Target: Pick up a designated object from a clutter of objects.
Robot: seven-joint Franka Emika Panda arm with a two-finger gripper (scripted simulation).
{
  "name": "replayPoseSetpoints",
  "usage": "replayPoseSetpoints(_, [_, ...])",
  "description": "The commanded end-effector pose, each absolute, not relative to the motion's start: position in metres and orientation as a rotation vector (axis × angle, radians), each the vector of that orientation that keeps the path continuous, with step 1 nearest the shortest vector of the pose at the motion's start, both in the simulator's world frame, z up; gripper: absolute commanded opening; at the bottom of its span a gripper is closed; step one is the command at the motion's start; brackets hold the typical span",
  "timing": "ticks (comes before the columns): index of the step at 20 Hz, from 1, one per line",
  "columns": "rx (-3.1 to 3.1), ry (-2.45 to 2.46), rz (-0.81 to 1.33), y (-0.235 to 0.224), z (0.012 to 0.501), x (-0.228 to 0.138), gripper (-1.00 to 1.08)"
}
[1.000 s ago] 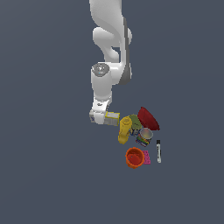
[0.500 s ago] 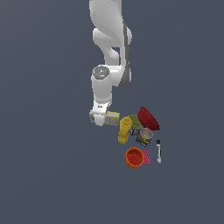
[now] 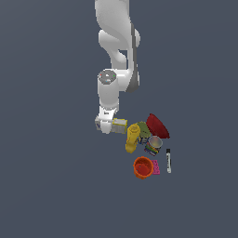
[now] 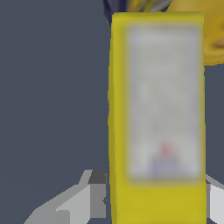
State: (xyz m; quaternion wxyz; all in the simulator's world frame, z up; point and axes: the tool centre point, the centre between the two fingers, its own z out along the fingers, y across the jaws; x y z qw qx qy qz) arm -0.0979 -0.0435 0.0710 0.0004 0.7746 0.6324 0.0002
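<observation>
The designated object (image 3: 119, 125) is a flat carton lying at the clutter's edge on the exterior view's left. Its yellow-edged end with the pale face shows beside the hand, and its white-grey end (image 3: 98, 123) pokes out the other side. My gripper (image 3: 106, 126) is down over its middle. In the wrist view the designated object (image 4: 164, 109) runs down the picture right of centre, with one grey finger (image 4: 89, 197) close beside one long edge and the other finger (image 4: 215, 199) by the opposite edge. The jaws straddle it with a thin gap on one side, so the gripper reads as open.
The clutter of objects sits just beyond the carton: a yellow bottle (image 3: 132, 138), dark red bowl (image 3: 157, 125), printed can (image 3: 154, 144), orange cup (image 3: 142, 167), pink block (image 3: 155, 167), black-and-white marker (image 3: 168, 160) and a green item (image 3: 143, 127). The yellow bottle (image 4: 205, 35) nearly touches the carton's far end.
The arm has sunk a little, bringing the hand lower over the carton. The carton and the rest of the pile have not moved.
</observation>
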Motion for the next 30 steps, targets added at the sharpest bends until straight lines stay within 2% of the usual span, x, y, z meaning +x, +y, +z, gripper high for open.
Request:
replayPoseSetpoints(1, [2.432,1.987,0.001,-0.042,0.073,-0.098,-1.00])
replayPoseSetpoints(13, [2.432,1.986,0.000,-0.016,0.121,-0.103,-1.00])
replayPoseSetpoints(30, [2.430,1.985,-0.004,0.059,0.262,-0.118,-1.00])
